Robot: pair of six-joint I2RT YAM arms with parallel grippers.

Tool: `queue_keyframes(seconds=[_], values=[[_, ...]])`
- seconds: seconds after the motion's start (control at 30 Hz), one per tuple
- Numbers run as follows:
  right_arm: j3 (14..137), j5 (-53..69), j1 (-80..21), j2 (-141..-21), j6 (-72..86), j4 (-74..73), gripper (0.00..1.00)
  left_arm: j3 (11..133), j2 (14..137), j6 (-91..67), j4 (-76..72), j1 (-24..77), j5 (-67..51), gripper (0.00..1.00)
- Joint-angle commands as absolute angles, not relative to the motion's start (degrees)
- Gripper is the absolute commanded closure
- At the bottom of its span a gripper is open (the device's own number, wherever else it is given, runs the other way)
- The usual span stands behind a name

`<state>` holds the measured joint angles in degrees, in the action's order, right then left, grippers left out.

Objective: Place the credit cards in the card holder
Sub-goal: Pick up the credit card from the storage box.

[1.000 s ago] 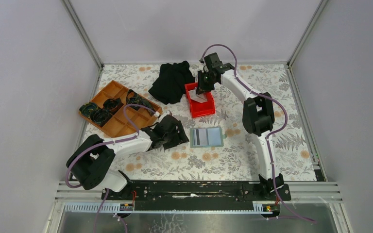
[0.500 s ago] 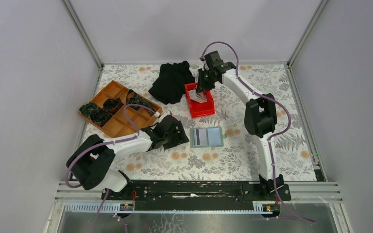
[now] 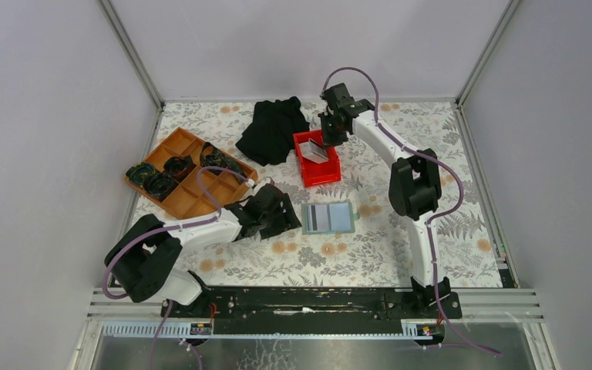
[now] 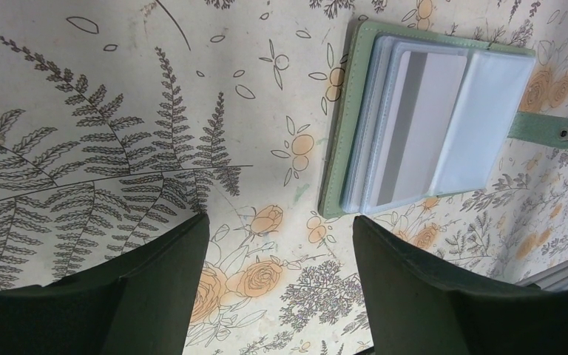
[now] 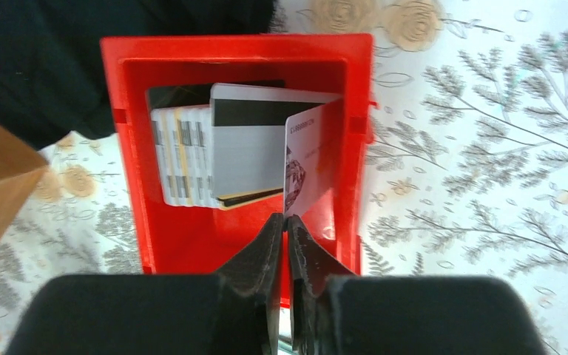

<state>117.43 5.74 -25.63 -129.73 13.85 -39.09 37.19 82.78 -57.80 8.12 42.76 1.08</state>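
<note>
We find the right gripper [image 5: 287, 223] pinched on one white card [image 5: 309, 159], upright among the credit cards [image 5: 185, 155] in the red bin [image 5: 129, 185] near the tabletop's [image 4: 81, 111] far edge. The left gripper [image 4: 279, 222] stands spread beside the open card holder [image 4: 481, 111], mid-tabletop.

Open green card holder [image 4: 338, 159] lying flat on a flower-printed tablecloth [image 4: 118, 111], clear plastic sleeves [image 4: 481, 111] fanned across it, a grey credit card [image 4: 423, 122] tucked in one sleeve, snap tab [image 4: 551, 132] sticking out sideways, left gripper [image 4: 279, 223] near it, dark fingers [image 4: 155, 288] spread wide, nothing between them
</note>
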Motion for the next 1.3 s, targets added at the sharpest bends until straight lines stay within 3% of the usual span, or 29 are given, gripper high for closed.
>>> queue_keyframes(seconds=[0.0, 0.97, 1.27], values=[[116.5, -2.9, -26.2, -124.8, 10.4, -41.1, 0.9, 35.2, 83.1, -58.5, 11.2, 43.7, 1.5, 0.21], [118.3, -10.1, -28.3, -128.6, 8.5, -39.0, 0.87, 33.7, 81.6, -59.5, 11.6, 44.4, 2.0, 0.21], [117.6, -8.8, -28.7, -128.1, 7.1, -37.5, 1.0, 34.1, 81.2, -59.5, 12.5, 44.5, 3.2, 0.21]])
